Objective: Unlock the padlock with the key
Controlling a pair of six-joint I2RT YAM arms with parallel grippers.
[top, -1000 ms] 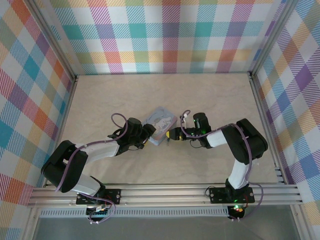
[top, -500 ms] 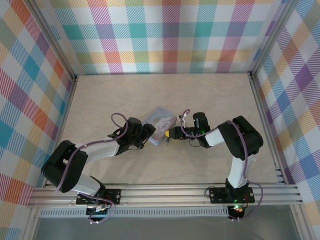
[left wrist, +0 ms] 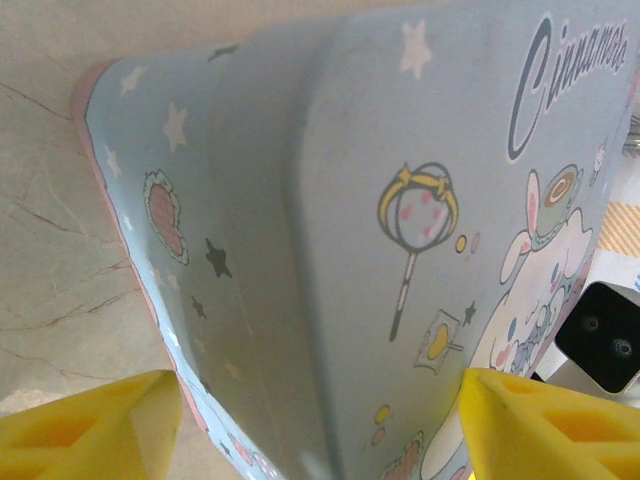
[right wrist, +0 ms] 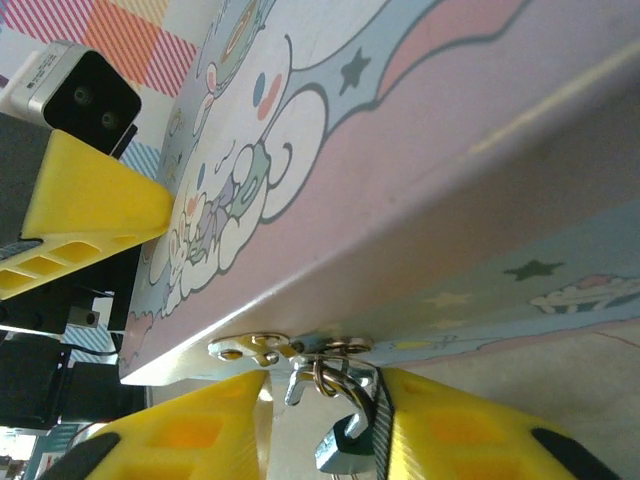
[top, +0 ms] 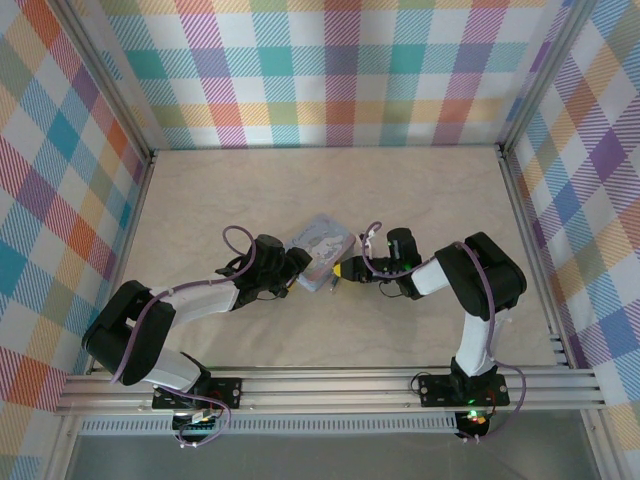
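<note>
Since the table is bare apart from it, the tin box is the biggest thing in front of me, lying just ahead of both wrists. My left gripper is spread wide across one corner of the box, and both yellow fingers seem to press on it, so I judge that I am clamping it. My right gripper sits under the lid edge. The padlock hangs between its fingers with its thin shackle looped through the hasp. I cannot tell whether those fingers pinch anything or merely flank the lock. I cannot pick out the key with any confidence.

The lock dangles freely, so a nudge from either finger could swing it and take the keyhole out of line. If my left hold on the slick painted corner is shallow, pushing at the lock could twist the box out of it. A key this small could also slip away unnoticed.

The lid carries script lettering reading "Cinnamoro", cut off at the frame edge.
</note>
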